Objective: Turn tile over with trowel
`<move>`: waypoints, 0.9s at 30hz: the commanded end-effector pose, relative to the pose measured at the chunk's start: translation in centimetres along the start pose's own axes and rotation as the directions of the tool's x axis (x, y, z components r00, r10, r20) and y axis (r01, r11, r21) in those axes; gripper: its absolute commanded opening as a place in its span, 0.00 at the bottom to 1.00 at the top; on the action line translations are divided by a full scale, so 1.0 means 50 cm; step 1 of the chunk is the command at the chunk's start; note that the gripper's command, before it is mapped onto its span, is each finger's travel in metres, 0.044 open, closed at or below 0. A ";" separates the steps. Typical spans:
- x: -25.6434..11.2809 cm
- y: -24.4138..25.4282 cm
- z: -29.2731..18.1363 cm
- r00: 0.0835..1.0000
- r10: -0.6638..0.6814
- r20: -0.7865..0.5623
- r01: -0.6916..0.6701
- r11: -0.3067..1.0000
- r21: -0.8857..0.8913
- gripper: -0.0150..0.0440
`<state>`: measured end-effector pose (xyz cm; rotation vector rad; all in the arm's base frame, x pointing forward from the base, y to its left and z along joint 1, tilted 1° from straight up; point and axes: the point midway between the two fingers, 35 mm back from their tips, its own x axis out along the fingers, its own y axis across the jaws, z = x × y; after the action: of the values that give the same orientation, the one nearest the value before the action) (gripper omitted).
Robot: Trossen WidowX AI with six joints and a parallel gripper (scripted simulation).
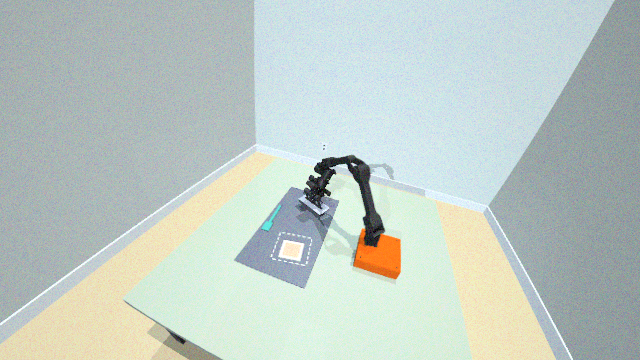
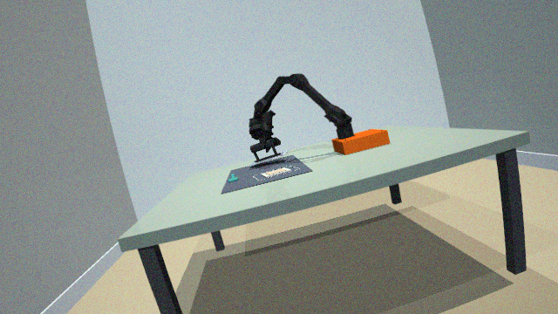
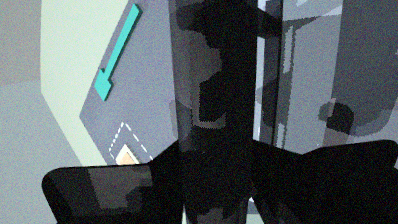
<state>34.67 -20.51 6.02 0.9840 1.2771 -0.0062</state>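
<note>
My gripper (image 1: 316, 197) (image 2: 267, 149) (image 3: 208, 141) is shut on the dark handle of a trowel (image 1: 321, 209) (image 3: 225, 75) with a pale, flat rectangular blade. The blade hangs slightly tilted above the far part of the grey-blue mat (image 1: 280, 274) (image 2: 237, 187) (image 3: 140, 95), with its shadow beneath. The tile (image 1: 291, 250) (image 2: 275, 173) (image 3: 126, 155) lies flat inside the dashed outline (image 1: 281, 233) (image 3: 123, 123), showing a peach square with a white border. The trowel is apart from the tile. In the wrist view, the gripper hides part of the tile and outline.
A teal spatula-like tool (image 1: 270, 221) (image 2: 233, 178) (image 3: 118, 51) lies along the mat's left edge, blade toward the near side. The orange base block (image 1: 378, 255) (image 2: 362, 142) carries the arm on the right of the pale green table (image 1: 225, 300) (image 2: 183, 196).
</note>
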 end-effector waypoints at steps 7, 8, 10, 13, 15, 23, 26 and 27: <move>-0.024 -0.017 0.006 0.996 0.080 -0.042 -0.082 0.994 -0.068 0.25; -0.027 -0.020 0.007 0.995 0.088 -0.047 -0.091 0.993 -0.074 0.25; -0.031 -0.025 0.007 0.993 0.105 -0.055 -0.109 0.990 -0.086 0.25; -0.038 -0.032 0.008 0.989 0.130 -0.067 -0.137 0.985 -0.103 0.25; -0.043 -0.036 0.008 0.986 0.148 -0.074 -0.156 0.981 -0.115 0.25; -0.063 -0.054 0.010 0.971 0.220 -0.093 -0.232 0.960 -0.157 0.25; -0.064 -0.056 0.010 0.970 0.226 -0.094 -0.239 0.958 -0.160 0.25; -0.064 -0.056 0.010 0.970 0.226 -0.094 -0.239 0.958 -0.160 0.25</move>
<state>32.34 -24.14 6.41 0.9923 1.2184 0.3046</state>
